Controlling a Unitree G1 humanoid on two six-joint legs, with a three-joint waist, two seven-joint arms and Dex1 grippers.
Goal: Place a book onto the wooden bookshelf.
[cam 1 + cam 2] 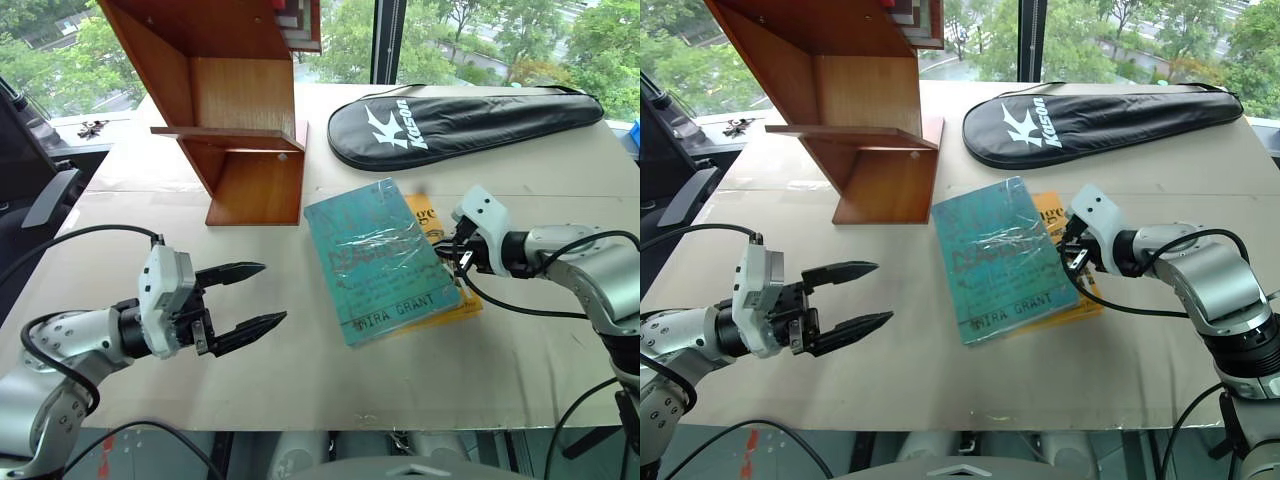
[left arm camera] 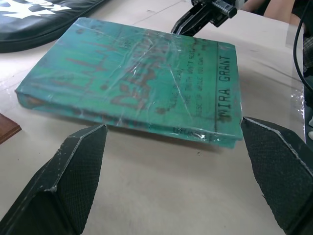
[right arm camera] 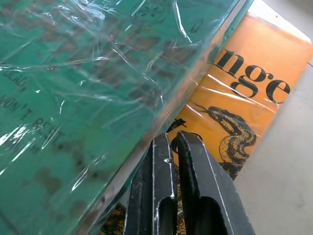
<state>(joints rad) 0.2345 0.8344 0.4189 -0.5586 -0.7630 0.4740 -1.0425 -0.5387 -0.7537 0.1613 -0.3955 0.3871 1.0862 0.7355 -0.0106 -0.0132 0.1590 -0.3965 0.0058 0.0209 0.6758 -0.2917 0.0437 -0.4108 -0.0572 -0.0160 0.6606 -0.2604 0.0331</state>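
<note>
Lying flat on the table (image 1: 300,390), front cover up and glossy wrap scuffed: teal book (image 1: 378,258), dark "MIRA GRANT" along the edge nearest the robot, a little way in front of the wooden bookshelf (image 1: 240,120) and off to its right. Resting on top of a yellow book (image 1: 432,240) and covering most of it, with only a strip showing past the teal book's right side and near corner. Standing at the table's far left part, close to the teal book: the reddish-brown bookshelf, with slanted side panels, one horizontal board and an open lower space facing the robot. Stretched along the far edge of the table beyond the teal book: black racket bag (image 1: 460,120) with white lettering. Hovering above the table to the left of the teal book, well short of it: left gripper (image 1: 248,297), fingers spread wide with nothing between them, pointing toward the book's near left side; in the left wrist view the two black pads (image 2: 73,181) frame the book's spine edge without touching it. Pressed against the teal book's right edge, just over the exposed strip of the yellow book: right gripper (image 1: 447,248), its two fingers closed tight together and holding nothing, tips (image 3: 168,147) lying at the seam where the teal cover overhangs the yellow one. Cannot tell whether the closed tips touch the teal book's edge or only sit beside it.
</note>
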